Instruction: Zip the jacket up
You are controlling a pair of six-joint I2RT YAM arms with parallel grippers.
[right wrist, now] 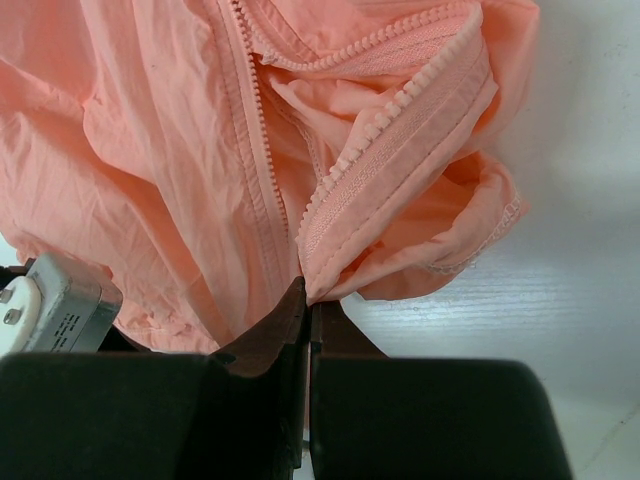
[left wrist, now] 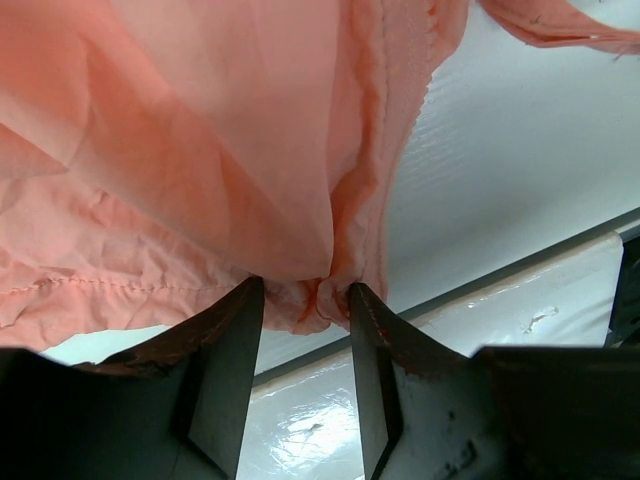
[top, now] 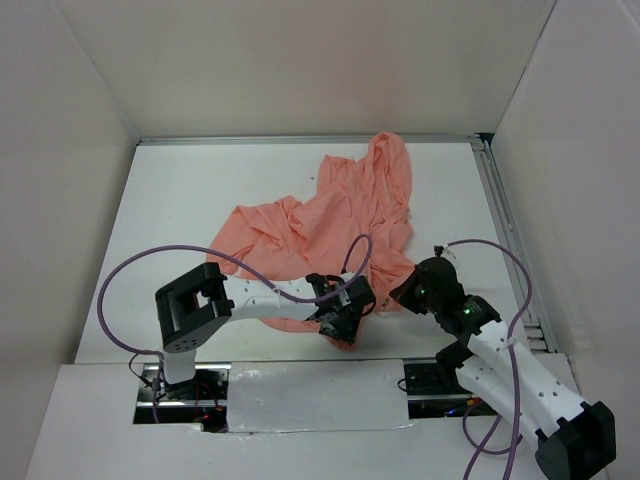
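The thin salmon-pink jacket [top: 330,215] lay unzipped, teeth rows [right wrist: 400,110] apart beyond the right gripper [right wrist: 307,305] pinching one tape end [right wrist: 330,250]; the left gripper [left wrist: 300,300] was closing on bunched hem [left wrist: 150,290].

light: bright, even, overhead | shadows: soft | glare: glossy strip [left wrist: 540,300] | blur: jacket [left wrist: 180,150] close-up

A robotics lab test cell: plain white panels [top: 300,60] box in a white desk [top: 190,200] beyond the left pincer [top: 338,325] and right pincer [top: 398,298]. A metal rail [top: 508,235] lines the desk edge right of the right pincer, and purple cables [top: 104,298] loop behind the left one.
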